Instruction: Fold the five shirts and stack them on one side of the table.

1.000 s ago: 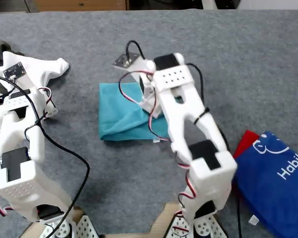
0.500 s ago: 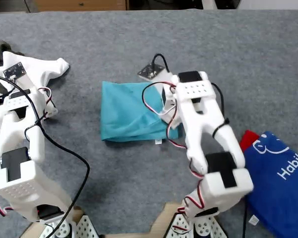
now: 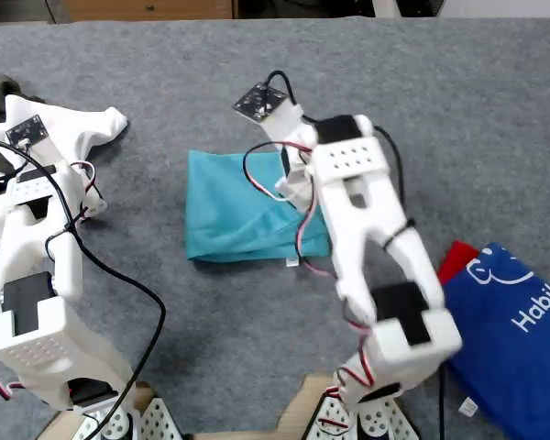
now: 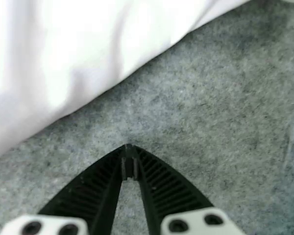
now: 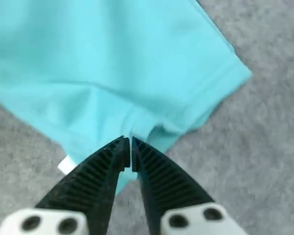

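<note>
Seen from the high view, the teal shirt is lying folded into a rough rectangle near the middle of the grey table, with a small white tag sticking out at its 6 o'clock edge. The right arm is stretching up from the 6 o'clock side of the table and is hanging over the teal shirt's 3 o'clock edge. In its wrist view the right gripper is holding its black jaws pressed together, tips meeting, right over the hemmed edge of the teal shirt, where the cloth is puckering into soft creases; whether any fabric is being pinched between the tips I cannot tell. The left arm is standing at the 8 o'clock side of the table, its wrist reaching onto the white shirt, which is lying rumpled and unfolded out toward 10 o'clock. The left gripper is also keeping its jaws together and is holding nothing, its tips sitting over bare grey table just beside the white shirt's edge. A blue shirt with white print is lying at 4 o'clock, resting on top of something red that is peeking out at its far left corner. A dark green cloth is showing at the table's 10 o'clock edge, touching the white shirt.
</note>
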`<state>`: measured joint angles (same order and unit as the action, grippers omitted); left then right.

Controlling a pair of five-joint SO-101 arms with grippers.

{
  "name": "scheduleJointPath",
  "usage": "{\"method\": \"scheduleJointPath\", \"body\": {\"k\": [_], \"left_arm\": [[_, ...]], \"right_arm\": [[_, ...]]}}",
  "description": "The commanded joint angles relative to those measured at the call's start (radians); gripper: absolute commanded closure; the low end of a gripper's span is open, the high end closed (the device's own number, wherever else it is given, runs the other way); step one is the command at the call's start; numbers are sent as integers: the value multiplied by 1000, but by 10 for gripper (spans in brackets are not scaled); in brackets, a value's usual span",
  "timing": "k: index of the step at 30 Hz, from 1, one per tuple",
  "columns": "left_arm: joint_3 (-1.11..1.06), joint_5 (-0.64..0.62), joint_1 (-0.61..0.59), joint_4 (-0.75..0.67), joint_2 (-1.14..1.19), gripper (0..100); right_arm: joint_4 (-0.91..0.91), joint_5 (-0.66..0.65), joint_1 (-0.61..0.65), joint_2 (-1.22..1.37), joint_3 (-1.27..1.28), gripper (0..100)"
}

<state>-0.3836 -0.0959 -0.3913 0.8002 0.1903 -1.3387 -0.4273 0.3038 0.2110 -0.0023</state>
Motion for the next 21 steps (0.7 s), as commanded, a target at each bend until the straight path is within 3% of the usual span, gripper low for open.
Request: {"method": "scheduleJointPath", "body": {"k": [1,6,14,21], "left_arm": [[48,-9,-3,-14,-5,982],[48,-9,-3,-14,-5,982],[48,-9,-3,-14,-5,982],[48,-9,-3,-14,-5,982]], "right_arm": [[9,29,15,134,-148,980],[-117,28,12,257,-266,980],[-305,28,-4,205,-277,980],[-255,-34,-116,196,-124,980]]}}
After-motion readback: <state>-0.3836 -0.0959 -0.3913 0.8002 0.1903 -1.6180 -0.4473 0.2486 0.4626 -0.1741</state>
